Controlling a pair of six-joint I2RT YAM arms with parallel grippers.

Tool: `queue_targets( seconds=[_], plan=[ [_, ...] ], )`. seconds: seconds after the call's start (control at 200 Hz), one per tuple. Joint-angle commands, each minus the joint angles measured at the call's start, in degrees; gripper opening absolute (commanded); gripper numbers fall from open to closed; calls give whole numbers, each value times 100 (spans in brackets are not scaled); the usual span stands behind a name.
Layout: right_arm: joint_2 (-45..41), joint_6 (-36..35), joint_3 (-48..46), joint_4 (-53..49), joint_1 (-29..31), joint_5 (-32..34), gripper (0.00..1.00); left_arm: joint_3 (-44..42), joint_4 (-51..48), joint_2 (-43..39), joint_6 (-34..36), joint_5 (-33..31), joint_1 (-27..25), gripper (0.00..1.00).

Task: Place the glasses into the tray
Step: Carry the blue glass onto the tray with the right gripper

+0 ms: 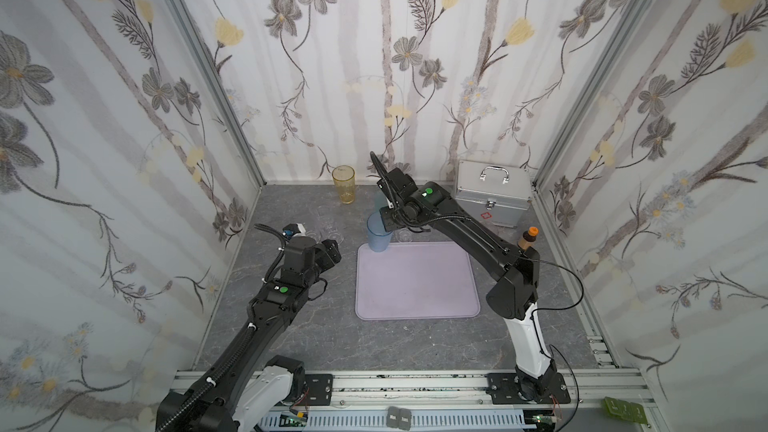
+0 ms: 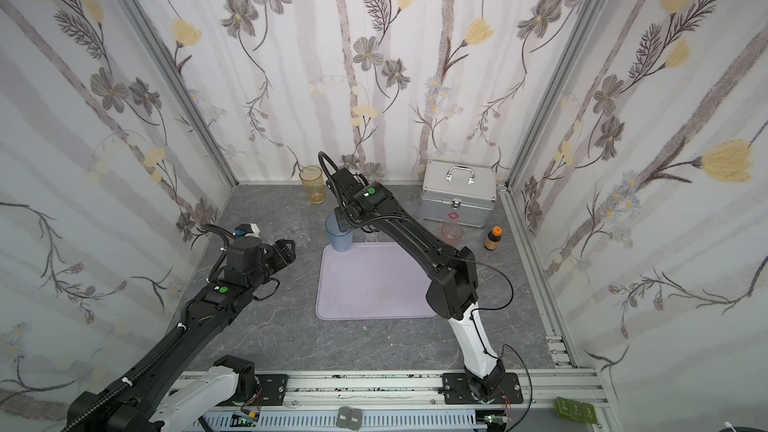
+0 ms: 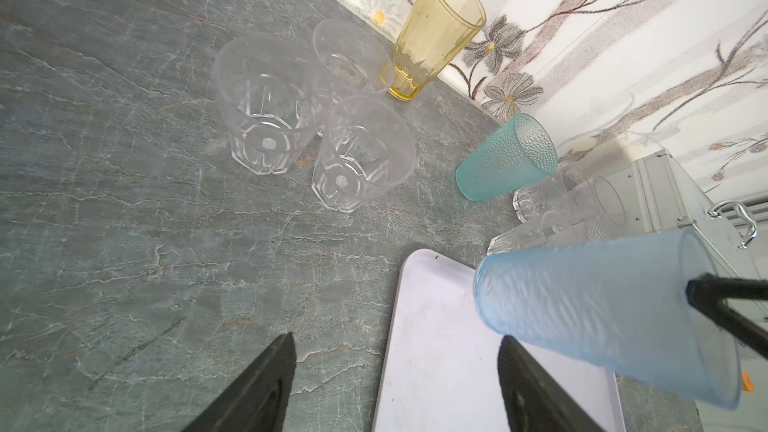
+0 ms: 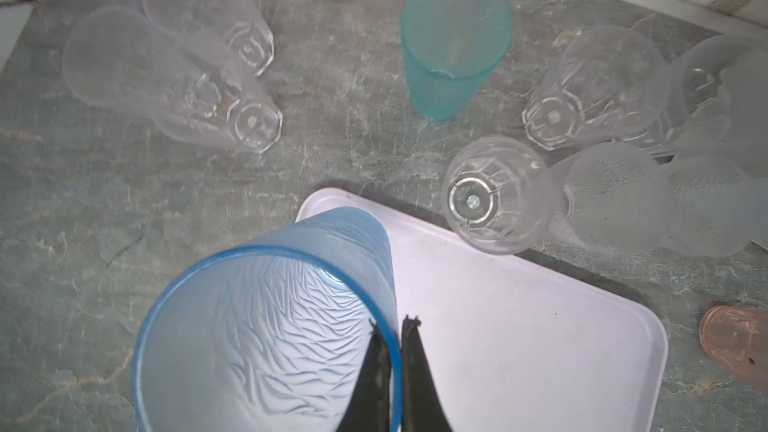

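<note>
My right gripper is shut on the rim of a tall blue glass, one finger inside and one outside. The blue glass is over the far left corner of the lilac tray; I cannot tell whether its base touches. My left gripper is open and empty, raised above the table to the left of the tray. On the table beyond stand an amber glass, a teal glass, three clear faceted glasses on the left, and clear, frosted and pink ones on the right.
A silver metal case with a handle stands at the back right. A small brown bottle with an orange cap is in front of it. One clear glass stands right against the tray's far edge. Papered walls close three sides.
</note>
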Motion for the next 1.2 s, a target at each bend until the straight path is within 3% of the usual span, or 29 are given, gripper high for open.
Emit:
queue_targets(
  seconds=[0.0, 0.29, 0.934, 1.014, 1.194],
  plan=[
    [209, -27, 21, -21, 166, -96, 0, 5, -76, 81, -8, 39, 19, 79],
    [705, 117, 21, 425, 175, -99, 0, -244, -71, -136, -62, 15, 13, 79],
    [797, 302, 21, 863, 249, 459, 0, -226, -39, 48, -71, 51, 13, 79],
    [747, 283, 21, 814, 255, 418, 9, -121, -45, 120, -5, 32, 13, 79],
    [215, 338, 0, 753, 124, 16, 43, 576, -87, 632, 331, 62, 39, 78]
  ],
)
